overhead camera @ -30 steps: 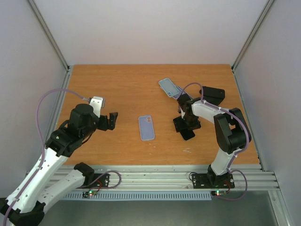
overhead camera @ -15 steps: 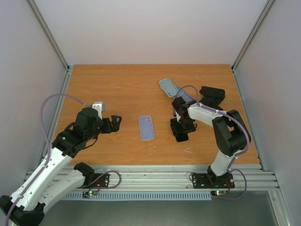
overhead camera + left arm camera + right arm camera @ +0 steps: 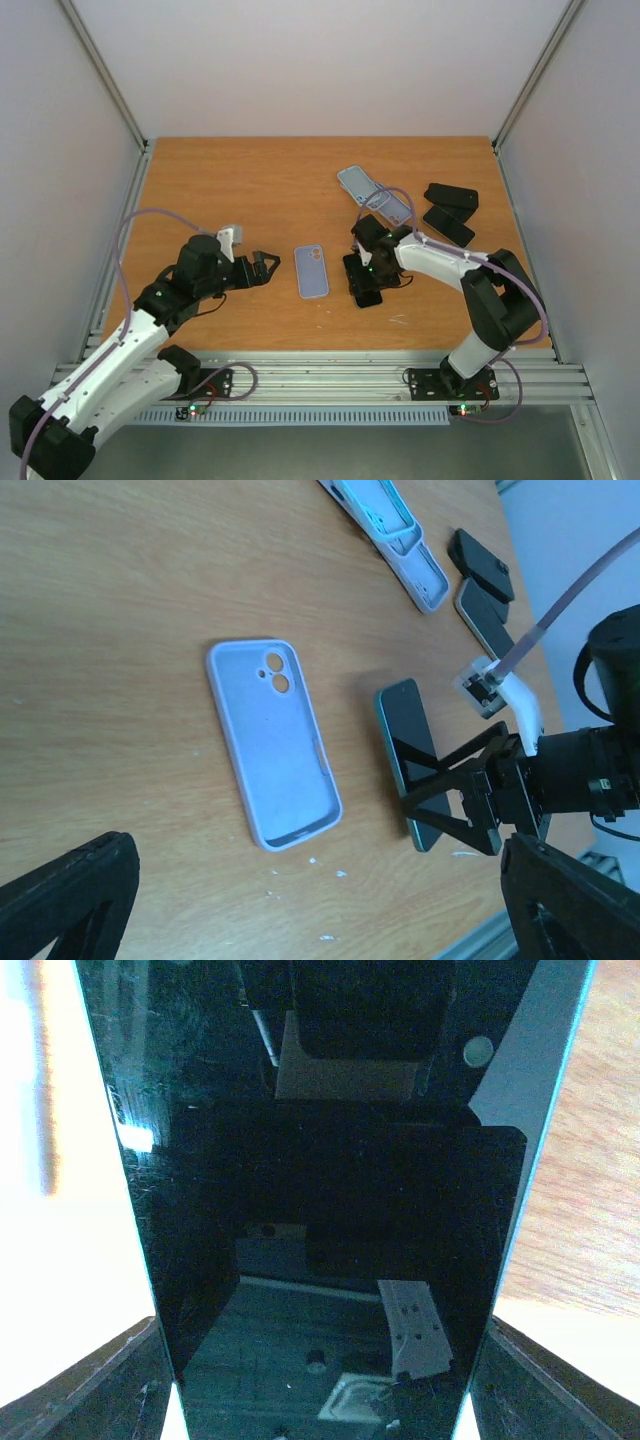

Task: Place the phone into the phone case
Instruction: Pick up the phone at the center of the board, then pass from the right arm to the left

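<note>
Wooden table holds two lilac cases and a light blue one; right gripper grasps one phone, left gripper released.

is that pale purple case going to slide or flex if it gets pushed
The pale lilac phone case lies flat, open side up, on the smooth wooden table with nothing holding it, so it would probably slide when pushed. Its thin rounded walls look rubbery: likely light and somewhat bendy. Pressing in the black-screened phone could skid it.
</note>
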Robot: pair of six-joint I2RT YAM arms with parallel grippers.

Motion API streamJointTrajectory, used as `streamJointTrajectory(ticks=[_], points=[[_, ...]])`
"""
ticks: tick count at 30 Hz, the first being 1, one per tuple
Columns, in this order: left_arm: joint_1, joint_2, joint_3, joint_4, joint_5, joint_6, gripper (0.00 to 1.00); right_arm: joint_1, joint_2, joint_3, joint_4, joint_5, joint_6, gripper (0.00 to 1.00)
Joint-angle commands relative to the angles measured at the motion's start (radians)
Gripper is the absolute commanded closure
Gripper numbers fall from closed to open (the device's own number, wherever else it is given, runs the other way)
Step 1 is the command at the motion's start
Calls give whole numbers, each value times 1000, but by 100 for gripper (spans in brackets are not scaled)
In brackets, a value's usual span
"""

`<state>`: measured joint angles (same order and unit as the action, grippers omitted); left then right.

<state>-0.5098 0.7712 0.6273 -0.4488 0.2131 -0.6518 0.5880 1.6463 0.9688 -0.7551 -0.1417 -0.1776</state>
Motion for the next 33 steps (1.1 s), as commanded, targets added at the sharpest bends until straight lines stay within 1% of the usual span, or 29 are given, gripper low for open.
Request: streamJointTrajectory(ticks=[1, 4, 12, 19, 22, 24, 33], points=[[-7, 20, -52, 205, 89, -85, 1, 67, -97, 1, 76, -16, 77, 58], [-27, 48, -71, 261, 104, -113, 1, 116, -135, 7, 92, 13, 103, 59], [-140, 148, -115, 454, 88, -170, 3, 213, -251, -3, 174, 55, 175, 63], [-184, 246, -119, 616, 106, -211, 12, 291, -345, -51, 280, 107, 244, 65], [-191, 280, -116, 670, 121, -226, 16, 310, -376, -83, 344, 105, 266, 66], [-196, 299, -114, 685, 126, -232, 21, 321, -391, -100, 373, 107, 272, 66], [-213, 349, -123, 735, 145, -239, 49, 338, -413, -122, 442, 92, 282, 66]])
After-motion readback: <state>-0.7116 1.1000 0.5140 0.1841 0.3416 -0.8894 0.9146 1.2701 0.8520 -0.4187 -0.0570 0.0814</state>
